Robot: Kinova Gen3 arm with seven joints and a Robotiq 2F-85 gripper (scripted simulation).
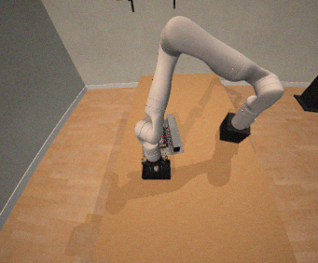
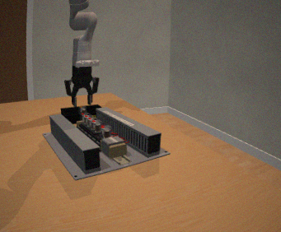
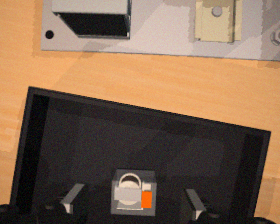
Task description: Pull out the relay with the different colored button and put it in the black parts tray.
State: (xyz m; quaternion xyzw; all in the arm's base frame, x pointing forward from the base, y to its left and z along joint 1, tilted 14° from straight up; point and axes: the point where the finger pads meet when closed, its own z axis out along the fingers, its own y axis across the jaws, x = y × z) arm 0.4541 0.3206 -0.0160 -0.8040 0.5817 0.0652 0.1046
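From the top, the white arm (image 1: pixel 157 89) is reaching over from its black base (image 1: pixel 227 136) and bending down so that the end effector (image 2: pixel 81 101) (image 3: pixel 134 202) is sitting above the black parts tray (image 1: pixel 156 176) (image 2: pixel 69 114) (image 3: pixel 150 114), just beside the gray panel (image 1: pixel 181 151) (image 2: pixel 67 166) (image 3: pixel 161 50) on the wooden surface (image 1: pixel 188 210) (image 2: pixel 191 197) (image 3: pixel 141 75). From the exterior view, the end effector is pointing straight down over the tray at the far end of the panel, its two fingers standing apart; several red-buttoned relays (image 2: pixel 95 124) are standing in a row between two slotted gray ducts (image 2: pixel 73 140) (image 2: pixel 129 129). From the wrist, the relay with the orange button (image 3: pixel 133 192) is lying inside the tray, the fingers standing partly open on either side with visible gaps, so the end effector is holding nothing. The panel's near edge is running past the tray, well apart from the relay.
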